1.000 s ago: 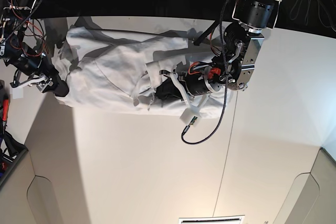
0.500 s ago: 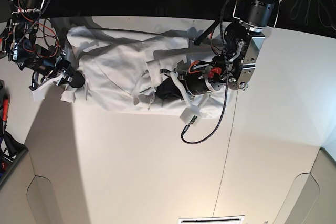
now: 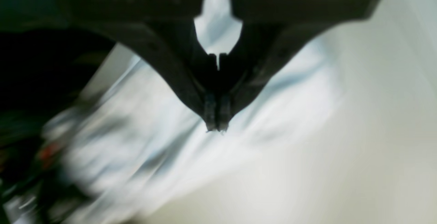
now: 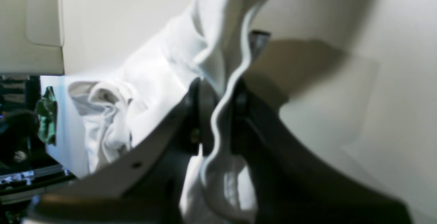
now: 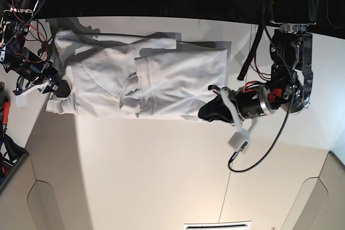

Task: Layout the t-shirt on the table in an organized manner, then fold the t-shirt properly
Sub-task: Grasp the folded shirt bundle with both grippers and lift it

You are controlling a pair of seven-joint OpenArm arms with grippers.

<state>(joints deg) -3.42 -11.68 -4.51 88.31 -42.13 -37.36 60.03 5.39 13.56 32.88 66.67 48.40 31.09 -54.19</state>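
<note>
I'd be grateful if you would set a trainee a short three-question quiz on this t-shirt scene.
1. True or false: the right gripper is pinching a fold of the t-shirt.
2. Which gripper has its jaws closed with no cloth seen between the tips? A: left gripper; B: right gripper.
3. Fill in: the t-shirt lies stretched lengthwise on the ____.

Key
1. True: the right wrist view shows a cloth edge running between the jaws.
2. A: the left wrist view shows the tips together, empty.
3. table

White t-shirt (image 5: 161, 79) on table (image 5: 135, 176)
</note>
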